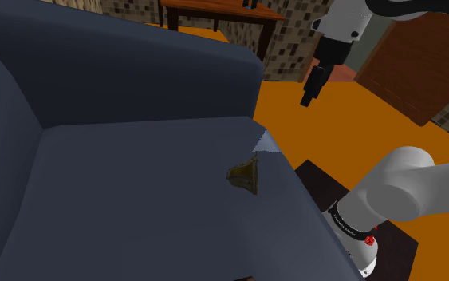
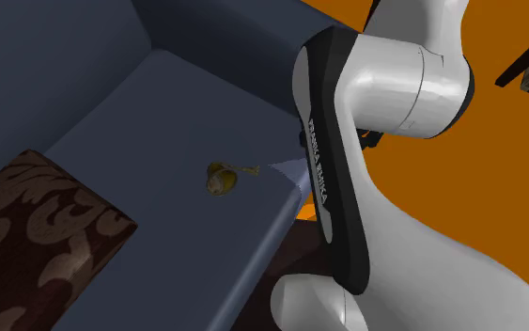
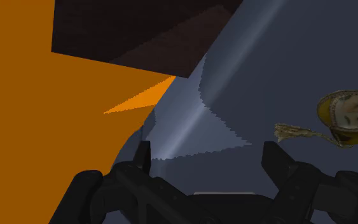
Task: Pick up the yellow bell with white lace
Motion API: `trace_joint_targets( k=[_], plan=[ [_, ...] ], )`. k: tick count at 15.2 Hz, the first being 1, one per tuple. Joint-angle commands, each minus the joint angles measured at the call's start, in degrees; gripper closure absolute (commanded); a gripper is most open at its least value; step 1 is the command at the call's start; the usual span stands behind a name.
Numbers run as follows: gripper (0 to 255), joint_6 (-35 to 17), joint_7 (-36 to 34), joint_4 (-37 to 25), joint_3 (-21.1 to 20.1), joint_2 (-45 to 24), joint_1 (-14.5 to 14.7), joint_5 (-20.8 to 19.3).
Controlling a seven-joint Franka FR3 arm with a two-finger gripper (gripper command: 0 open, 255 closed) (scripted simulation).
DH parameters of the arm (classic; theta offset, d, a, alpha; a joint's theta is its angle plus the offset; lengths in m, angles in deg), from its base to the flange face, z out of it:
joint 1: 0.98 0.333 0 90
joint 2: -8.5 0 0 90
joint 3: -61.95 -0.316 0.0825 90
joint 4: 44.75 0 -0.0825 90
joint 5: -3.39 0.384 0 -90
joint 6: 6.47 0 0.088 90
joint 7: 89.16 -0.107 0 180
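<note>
1. Farthest to the shoulder view's left is the dark blue sofa (image 1: pixel 95 184), its back and armrest wrapping a wide seat. In the second exterior view a brown patterned cushion (image 2: pixel 37 235) sits on that seat, well apart from anything the arm needs.
2. Next along, the bell (image 1: pixel 244 175) lies tipped on its side on the seat, near the front edge and the seat's corner. The wrist view looks into its yellowish mouth, and a pale lace strip (image 3: pixel 295 132) trails from it over the fabric. Lying like that, I'd judge it offers its flanks to a grasp rather than its top.
3. Right of the bell, the pincer (image 1: pixel 310 94) hangs high against the orange floor (image 1: pixel 334 136), pointing down and well apart from the bell. Its two black fingers stand wide apart with nothing between them, which looks ready for an approach. In the wrist view the bell lies off beyond one finger, not between the two.
4. At the lower right, the white arm (image 1: pixel 406 191) rises from its dark stand (image 1: pixel 318 180), just beside the sofa's front, so the seat edge looks reachable. I'd say the pincer must swing over the seat and come down.
</note>
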Motion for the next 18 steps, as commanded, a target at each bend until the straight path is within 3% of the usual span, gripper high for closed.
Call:
trace_joint_targets(
  k=[1, 10, 18],
  plan=[
    [0, 0.0, 0.0, 0.0, 0.0, 0.0, 0.0, 0.0],
    [0, -8.1, -15.4, 9.7, -14.4, 10.8, 4.3, 9.2],
    [0, -17.1, -29.8, 11.7, -30.6, 12.4, 7.4, 17.3]
  ],
)
